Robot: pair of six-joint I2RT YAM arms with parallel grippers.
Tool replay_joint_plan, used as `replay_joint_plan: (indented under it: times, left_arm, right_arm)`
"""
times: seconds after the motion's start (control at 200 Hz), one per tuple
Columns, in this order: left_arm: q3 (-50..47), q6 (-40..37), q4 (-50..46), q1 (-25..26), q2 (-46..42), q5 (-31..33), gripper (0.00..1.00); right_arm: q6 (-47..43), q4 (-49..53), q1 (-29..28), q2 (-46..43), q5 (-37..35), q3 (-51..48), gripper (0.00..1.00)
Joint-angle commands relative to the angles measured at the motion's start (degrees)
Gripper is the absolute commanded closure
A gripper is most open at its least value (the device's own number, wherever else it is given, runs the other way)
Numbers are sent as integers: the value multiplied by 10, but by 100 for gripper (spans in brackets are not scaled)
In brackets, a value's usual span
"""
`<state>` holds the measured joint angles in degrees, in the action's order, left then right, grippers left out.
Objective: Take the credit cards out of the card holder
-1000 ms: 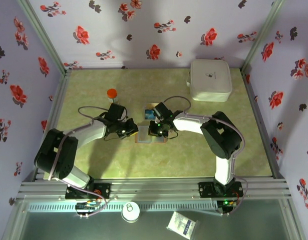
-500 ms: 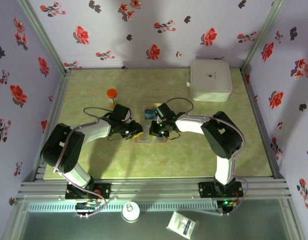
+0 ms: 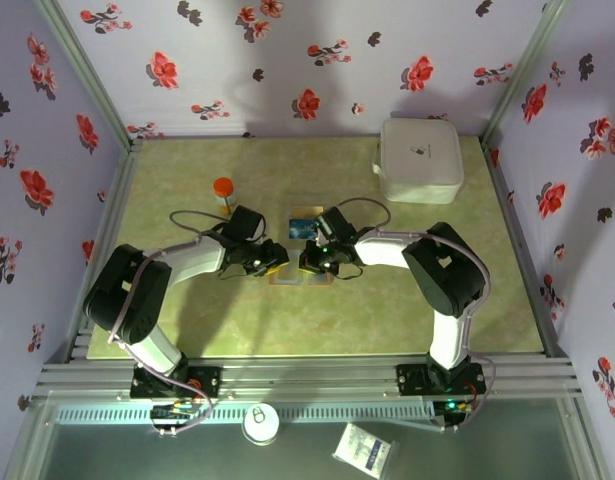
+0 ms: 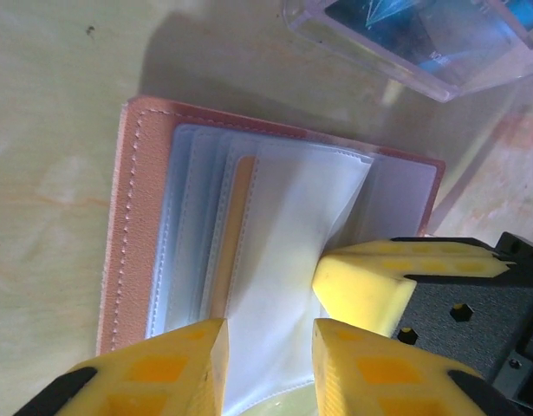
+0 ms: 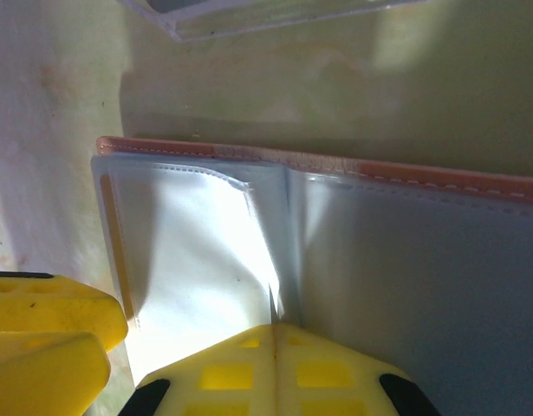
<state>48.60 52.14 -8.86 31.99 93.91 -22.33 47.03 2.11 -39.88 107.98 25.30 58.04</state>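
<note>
Floral-papered walls (image 3: pixel 287 60) on three sides, mottled green-yellow table (image 3: pixel 387 320). Card holder (image 4: pixel 132 217) lies open and flat mid-table between both arms, just on the near side of the clear tray (image 4: pixel 396 65).

Progress, my read: partway. One blue card (image 4: pixel 413 26) sits in the tray, so it's probably out already. One tan card (image 4: pixel 240 225) shows its edge inside a pocket near the left leather border, so that one is not out. The other sleeves (image 4: pixel 292 243) look pale; I can't tell if they hold anything.

Left gripper (image 4: pixel 268 347): fingers apart, straddling the loose sleeve page, nothing clamped as far as I can see. Right gripper (image 5: pixel 273 338): tips together, pressed at the sleeve near the fold. Pinning or pinching, can't tell which.

Left to do: get the tan card out of its pocket, then check the rest.

Elsewhere on the table: white case (image 3: pixel 420 160) back right, orange-capped bottle (image 3: pixel 223 190) back left, both well apart from the work.
</note>
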Motion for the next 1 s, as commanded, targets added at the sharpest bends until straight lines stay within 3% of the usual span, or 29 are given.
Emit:
replay_joint_plan:
  times: [0.0, 0.4, 0.83, 0.995]
  left_arm:
    - [13, -8, -31, 6, 7, 27, 67]
    - [15, 2, -9, 11, 26, 21, 66]
    - [35, 7, -3, 17, 37, 6, 81]
    - [40, 10, -2, 20, 35, 4, 82]
  right_arm:
    - [8, 2, 7, -3, -2, -15, 93]
    - [24, -43, 9, -10, 32, -27, 88]
    - [21, -49, 8, 3, 46, -26, 89]
    - [19, -46, 7, -1, 47, -27, 89]
